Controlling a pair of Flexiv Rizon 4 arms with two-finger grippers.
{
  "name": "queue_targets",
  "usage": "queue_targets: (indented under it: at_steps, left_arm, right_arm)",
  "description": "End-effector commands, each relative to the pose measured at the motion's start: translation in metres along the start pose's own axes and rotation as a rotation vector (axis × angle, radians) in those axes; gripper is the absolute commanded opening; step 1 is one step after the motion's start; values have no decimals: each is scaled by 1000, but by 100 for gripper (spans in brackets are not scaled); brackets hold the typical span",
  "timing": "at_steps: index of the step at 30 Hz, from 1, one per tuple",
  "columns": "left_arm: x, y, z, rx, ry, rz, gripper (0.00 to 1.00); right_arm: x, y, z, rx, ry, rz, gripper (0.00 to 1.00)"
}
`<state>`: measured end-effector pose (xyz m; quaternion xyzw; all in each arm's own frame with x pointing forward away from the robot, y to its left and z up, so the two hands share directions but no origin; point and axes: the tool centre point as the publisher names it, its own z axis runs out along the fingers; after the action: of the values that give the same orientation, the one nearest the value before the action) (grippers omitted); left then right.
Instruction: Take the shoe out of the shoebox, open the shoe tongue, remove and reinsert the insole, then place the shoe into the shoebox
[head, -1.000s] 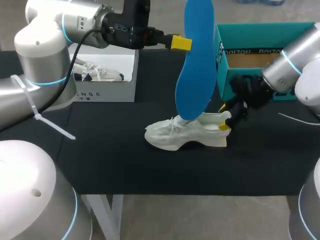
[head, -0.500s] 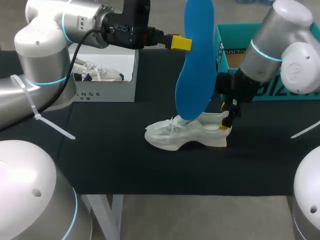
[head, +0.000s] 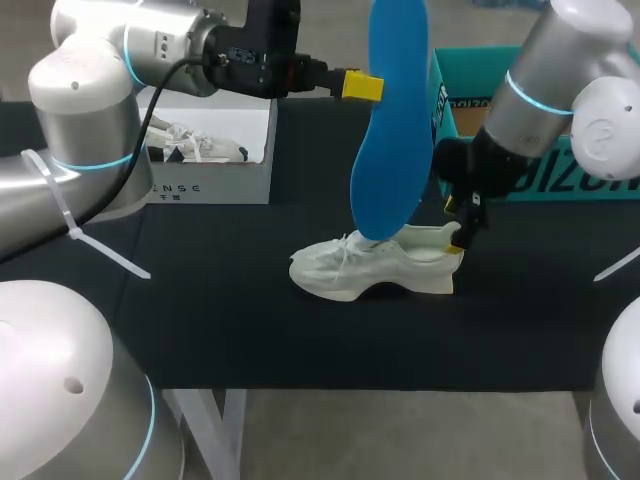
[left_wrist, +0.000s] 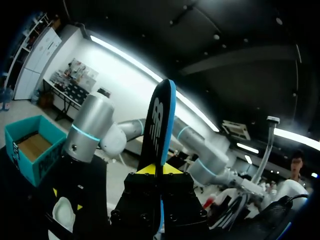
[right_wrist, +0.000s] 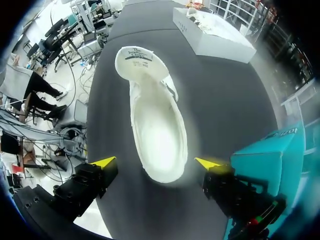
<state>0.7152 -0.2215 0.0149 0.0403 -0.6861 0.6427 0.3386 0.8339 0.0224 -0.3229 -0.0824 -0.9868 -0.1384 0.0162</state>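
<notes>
Right now the white shoe (head: 375, 268) lies on its sole near the middle of the black tabletop (head: 250, 330). Its toe points to the left edge and its heel points to the right edge. From above, the right wrist view shows the shoe (right_wrist: 157, 135) wide open. Its tongue (right_wrist: 137, 55) is folded out past the toe end, and the inside looks bare.

The left gripper (head: 362, 86) is high over the far half of the tabletop. It pinches the blue insole (head: 392, 120) by one long side, with a yellow tip on each flat face. The insole hangs almost straight up and down. It is up in the air, well away from the shoe. In the left wrist view the insole (left_wrist: 160, 125) stands on edge between the two tips of the left gripper (left_wrist: 159, 170).

The right gripper (head: 455, 228) is down at the heel of the shoe. Its fingers are spread wide, one on each side of the heel, and they hold nothing. The right wrist view shows the right gripper (right_wrist: 155, 162) with both tips apart from the shoe.

The teal shoebox (head: 540, 110) sits at the far right corner of the tabletop, open on top. A white box (head: 215, 175) sits by the far left edge, with a second shoe (head: 200, 148) inside it.
</notes>
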Motion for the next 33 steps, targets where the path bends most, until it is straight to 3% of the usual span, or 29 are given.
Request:
queue_targets:
  at_steps: [1,16,33]
  left_arm:
    - [0,0,0,0,0,0,0]
    - [0,0,0,0,0,0,0]
    - [0,0,0,0,0,0,0]
  right_arm:
    - [3,3,-15,47,15,15,100]
    - [-2,16,-16,65,-24,6,100]
    - [-11,18,-16,54,11,-16,100]
